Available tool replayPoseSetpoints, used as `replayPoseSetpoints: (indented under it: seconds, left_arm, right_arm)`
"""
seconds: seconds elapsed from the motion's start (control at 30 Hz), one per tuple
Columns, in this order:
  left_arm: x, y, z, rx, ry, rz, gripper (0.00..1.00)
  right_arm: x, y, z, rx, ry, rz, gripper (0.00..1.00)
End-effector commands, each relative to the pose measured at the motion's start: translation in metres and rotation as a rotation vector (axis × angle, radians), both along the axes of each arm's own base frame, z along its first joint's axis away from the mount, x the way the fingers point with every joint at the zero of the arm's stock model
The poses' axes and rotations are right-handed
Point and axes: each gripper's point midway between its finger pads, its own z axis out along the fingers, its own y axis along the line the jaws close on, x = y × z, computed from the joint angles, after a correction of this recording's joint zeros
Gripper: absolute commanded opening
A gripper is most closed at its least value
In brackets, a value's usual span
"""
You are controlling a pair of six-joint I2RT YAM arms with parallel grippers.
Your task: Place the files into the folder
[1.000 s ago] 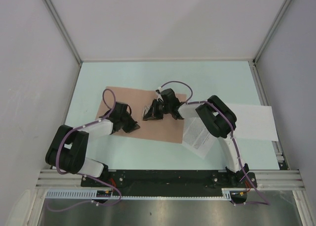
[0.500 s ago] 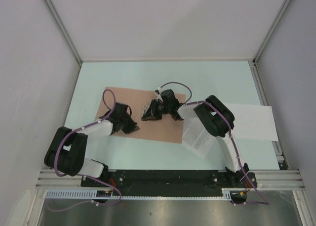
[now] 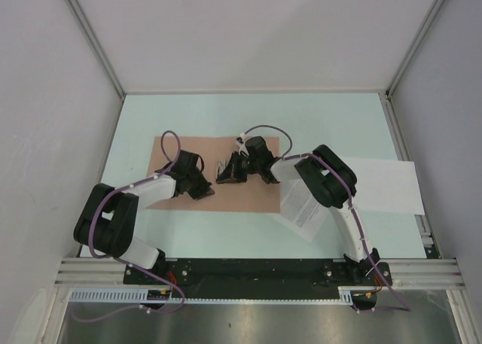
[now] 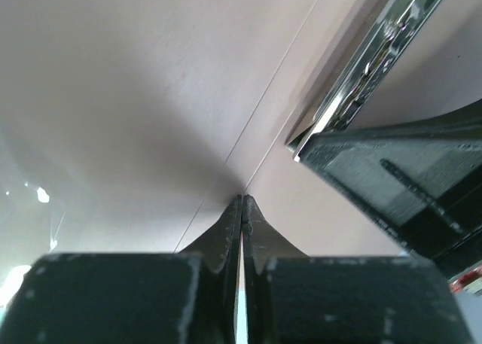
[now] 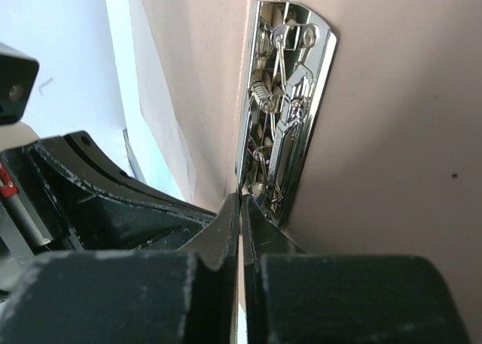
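At the left of the overhead view, the left gripper (image 4: 242,202) is pressed down on the folder (image 3: 248,197). Its jaws are drawn together with only a sliver of light between them. The tips meet on a thin crease line in the card, and I cannot tell whether a card edge is nipped there.

The folder lies flat and salmon-pink on the pale table (image 3: 339,126), left of centre.

Just to the right, over the folder's middle, the right gripper (image 5: 241,199) also has its jaws closed. Its tips sit at the lower end of the shiny metal clip (image 5: 290,95), and whether they grip part of it is unclear.

Further right and off the folder, the printed sheet (image 3: 300,208) lies askew, partly under the right arm. The plain sheet (image 3: 388,186) lies beyond it, reaching the table's right edge.

In my judgement, neither file is in the folder yet, and several things could go wrong:
- **Folder skidding:** closed tips bearing on thin card may push the folder across the table instead of lifting anything.
- **Clip snapping back:** the sprung clip could slip from narrow tips and close again.
- **Grippers colliding:** they are working very near each other.
- **Printed sheet crumpling:** the right arm could crease it as it swings.
- **Plain sheet falling:** a nudge could slide it off the table edge.
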Motion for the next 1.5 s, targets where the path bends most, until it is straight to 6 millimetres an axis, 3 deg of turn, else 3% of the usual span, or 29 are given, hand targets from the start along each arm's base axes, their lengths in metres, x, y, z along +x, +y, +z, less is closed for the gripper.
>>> replayPoseSetpoints:
  seconds: [0.0,0.13,0.33,0.43,0.53,0.63,0.77,0.83,1.0,1.07,1.1,1.17,1.27,1.33,1.4,1.47]
  left_arm:
    - [-0.024,0.019,-0.03,0.098,0.119,0.043,0.04]
    - [-0.029,0.024,-0.036,0.121,0.158,0.065,0.03]
    - [-0.034,0.036,-0.04,0.173,0.159,0.097,0.01]
    - [-0.024,0.033,-0.028,0.187,0.098,0.038,0.0]
    - [-0.007,0.015,0.005,0.132,-0.035,-0.043,0.04]
    - [0.001,0.005,0.024,0.093,-0.092,-0.053,0.1]
    - [0.003,0.0,0.012,0.087,-0.057,-0.042,0.09]
    - [0.002,-0.011,0.006,0.046,-0.039,-0.063,0.07]
    - [-0.01,-0.013,-0.022,0.06,0.038,-0.023,0.0]
    - [-0.017,-0.006,-0.029,0.079,0.073,0.007,0.0]
    - [-0.02,0.002,-0.032,0.115,0.083,0.028,0.0]
    - [-0.028,0.009,-0.039,0.133,0.109,0.055,0.0]
    - [-0.035,0.014,-0.045,0.148,0.125,0.071,0.0]
    - [-0.034,0.012,-0.045,0.144,0.121,0.06,0.0]
    - [-0.031,0.008,-0.038,0.151,0.08,0.002,0.0]
    - [-0.019,-0.006,-0.013,0.12,-0.014,-0.055,0.0]
  right_arm:
    - [-0.014,-0.004,-0.007,-0.061,-0.006,0.042,0.0]
    - [-0.022,-0.016,-0.025,-0.162,-0.002,0.055,0.0]
    - [-0.032,-0.088,-0.091,-0.56,0.083,-0.018,0.0]
    - [-0.043,-0.108,-0.11,-0.663,0.106,-0.018,0.0]
    - [-0.046,-0.107,-0.116,-0.655,0.105,-0.014,0.0]
    - [-0.045,-0.116,-0.124,-0.697,0.103,-0.03,0.0]
    - [-0.047,-0.124,-0.132,-0.751,0.089,-0.03,0.0]
    - [-0.05,-0.123,-0.135,-0.748,0.095,-0.017,0.0]
    - [-0.062,-0.112,-0.135,-0.608,0.155,0.002,0.0]
    - [-0.058,-0.121,-0.133,-0.649,0.131,-0.007,0.0]
    - [-0.056,-0.139,-0.138,-0.741,0.122,-0.04,0.0]
    - [-0.053,-0.156,-0.14,-0.812,0.119,-0.065,0.0]
    - [-0.064,-0.163,-0.154,-0.835,0.159,-0.051,0.0]
    - [-0.074,-0.169,-0.171,-0.841,0.188,-0.05,0.0]
    - [-0.074,-0.164,-0.173,-0.807,0.161,-0.038,0.0]
    - [-0.069,-0.161,-0.17,-0.781,0.129,-0.032,0.0]
